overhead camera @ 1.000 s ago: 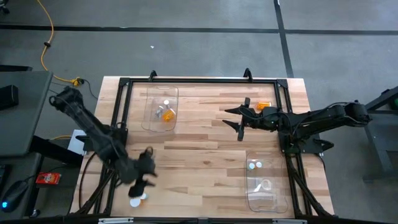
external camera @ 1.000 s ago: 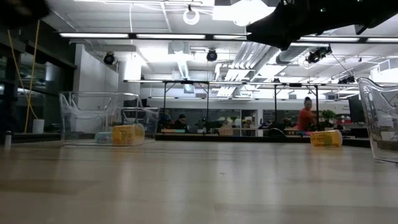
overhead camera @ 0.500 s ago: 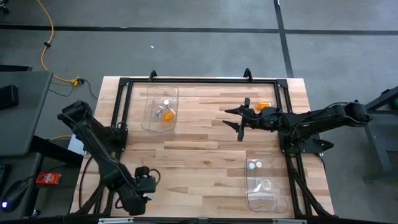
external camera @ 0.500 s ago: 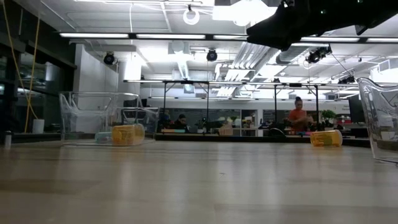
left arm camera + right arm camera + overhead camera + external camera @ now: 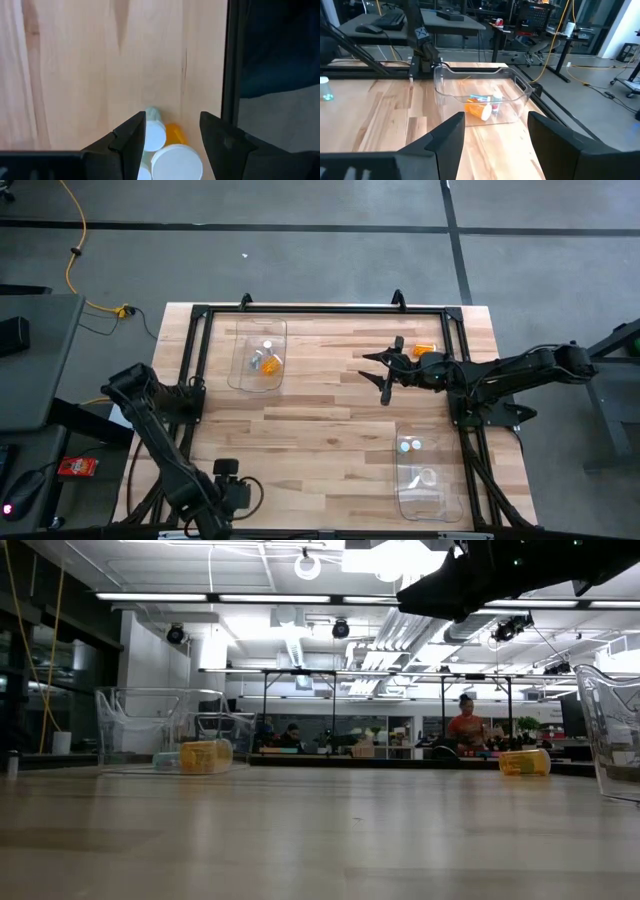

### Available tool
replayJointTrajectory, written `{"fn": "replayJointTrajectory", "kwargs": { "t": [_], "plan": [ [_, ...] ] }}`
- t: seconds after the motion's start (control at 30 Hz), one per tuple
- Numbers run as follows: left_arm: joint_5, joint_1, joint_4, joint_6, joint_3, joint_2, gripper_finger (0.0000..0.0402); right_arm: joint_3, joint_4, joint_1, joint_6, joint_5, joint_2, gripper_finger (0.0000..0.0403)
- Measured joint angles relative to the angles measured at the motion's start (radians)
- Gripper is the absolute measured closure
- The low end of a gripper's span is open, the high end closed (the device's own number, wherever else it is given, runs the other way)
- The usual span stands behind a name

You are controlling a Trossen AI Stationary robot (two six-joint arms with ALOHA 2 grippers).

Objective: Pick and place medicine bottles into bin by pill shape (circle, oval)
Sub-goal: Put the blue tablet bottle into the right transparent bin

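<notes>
At the table's near left corner, a small cluster of medicine bottles stands upright: three white caps [image 5: 176,161] and an amber bottle [image 5: 175,133] behind them. My left gripper [image 5: 172,125] hangs over them, pointing steeply down and open, with one finger on either side of the cluster. In the high view that arm [image 5: 226,492] hides the bottles. My right gripper [image 5: 386,376] waits open and level above the table's far right part. An amber bottle [image 5: 425,350] lies on its side on the wood beside it.
A clear bin [image 5: 258,355] at the far left holds amber and pale bottles [image 5: 481,105]. Another clear bin [image 5: 425,475] at the near right holds pale bottles. A black frame rail [image 5: 232,75] runs along the table edge close to my left gripper. People move in the room behind [image 5: 465,730].
My left gripper has moved toward the table's near edge and slightly down, tipping to point more steeply downward. It now covers the near-left bottles in the high view. Its fingers have kept the same gap.
</notes>
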Motion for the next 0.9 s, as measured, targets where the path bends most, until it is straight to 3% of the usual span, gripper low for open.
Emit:
{"fn": "replayJointTrajectory", "kwargs": {
  "t": [0.43, 0.9],
  "plan": [
    [-0.063, -0.031, -0.021, -0.010, 0.000, 0.063, 0.0227, 0.000, -0.006, -0.011, -0.039, 0.001, 0.000, 0.0192],
    [-0.015, -0.034, -0.104, 0.012, -0.001, 0.126, 0.0227, 0.000, -0.006, -0.013, -0.033, 0.001, 0.000, 0.0192]
  ]
}}
